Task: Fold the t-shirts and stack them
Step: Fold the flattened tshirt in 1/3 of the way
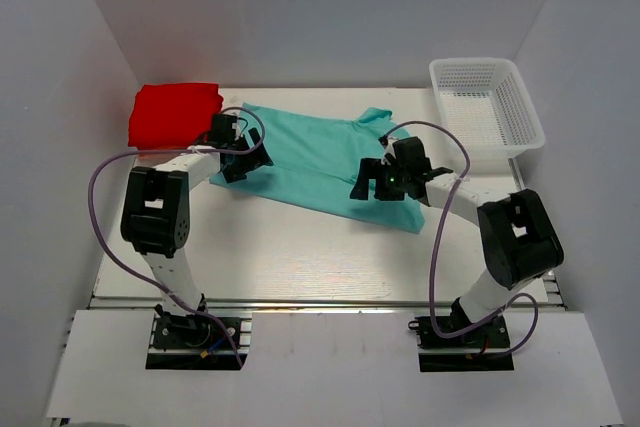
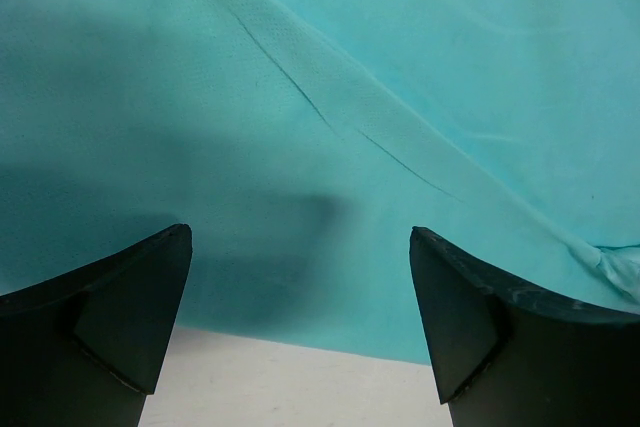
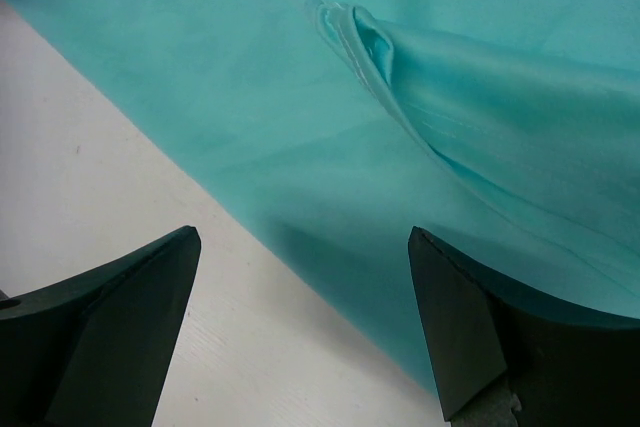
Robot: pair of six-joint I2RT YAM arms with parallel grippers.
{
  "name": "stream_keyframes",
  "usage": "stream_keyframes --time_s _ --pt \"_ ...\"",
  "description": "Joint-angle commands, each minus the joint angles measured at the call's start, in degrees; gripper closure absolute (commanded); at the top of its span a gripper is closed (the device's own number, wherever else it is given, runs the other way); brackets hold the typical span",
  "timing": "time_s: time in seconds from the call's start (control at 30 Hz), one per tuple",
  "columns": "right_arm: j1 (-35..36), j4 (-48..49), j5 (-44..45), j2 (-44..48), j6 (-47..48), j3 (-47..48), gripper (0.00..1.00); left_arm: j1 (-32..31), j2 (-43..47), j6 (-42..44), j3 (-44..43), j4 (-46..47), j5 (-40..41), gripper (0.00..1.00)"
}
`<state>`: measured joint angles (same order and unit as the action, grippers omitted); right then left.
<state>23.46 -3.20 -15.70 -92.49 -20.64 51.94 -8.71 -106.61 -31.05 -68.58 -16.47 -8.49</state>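
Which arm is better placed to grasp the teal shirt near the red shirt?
Left: the left gripper hovers open over the teal shirt beside the red shirt; the right gripper is farther.

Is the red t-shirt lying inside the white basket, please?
No, the red t-shirt lies at the far left, the basket at the far right.

A: Where did the teal t-shirt lie?
B: Spread out on the table, with 2 grippers above it.
A: Where exactly?
B: The left gripper hung over its left edge, the right gripper over its near-right part.
A: And around it?
B: A folded red t-shirt sat just beside its far-left corner; a white basket stood apart, off its right.
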Motion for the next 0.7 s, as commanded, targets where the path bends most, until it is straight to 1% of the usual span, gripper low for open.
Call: stream_keyframes --time_s 0.0,0.13,0.17,0.23,0.3,0.33,0.43,0.53,0.6,0.67 --pt "1.0 7.6 0.7 -1.3 -1.1 0.4 0.1 0.2 -0.5 1.1 0.0 0.8 -0.8 0.0" --pt "1.1 9.5 4.7 -4.2 -2.6 1.4 0.1 0.2 -0.5 1.1 0.8 0.8 0.4 0.0" --pt "1.4 12.0 5.6 -4.3 -2.5 1.1 0.1 0.2 -0.5 1.1 1.4 1.3 0.4 0.0" --pt "1.2 12.9 7.4 -5.8 -3.2 1.8 0.1 0.2 -0.5 1.1 1.9 1.4 0.4 0.0" --pt "1.1 13.9 8.6 -7.3 -3.8 3.4 0.1 0.2 -1.1 1.6 2.0 1.4 0.9 0.0" --pt "0.9 14.0 10.9 -7.7 -4.1 4.3 0.1 0.2 -1.1 1.6 2.0 0.7 0.9 0.0" --pt "1.1 17.1 14.0 -9.5 -3.3 6.6 0.1 0.2 -1.8 1.6 2.0 0.1 1.5 0.0" --pt "0.7 22.1 15.4 -11.4 -2.7 8.3 0.1 0.2 -2.4 1.6 2.0 -0.5 2.1 0.0" --pt "0.9 26.4 18.8 -13.6 -0.6 10.6 0.1 0.2 -2.9 1.6 1.3 -1.0 2.1 0.0" --pt "0.5 26.7 20.8 -15.9 0.9 12.6 0.1 0.2 -2.9 2.1 1.3 -1.0 2.1 0.0"
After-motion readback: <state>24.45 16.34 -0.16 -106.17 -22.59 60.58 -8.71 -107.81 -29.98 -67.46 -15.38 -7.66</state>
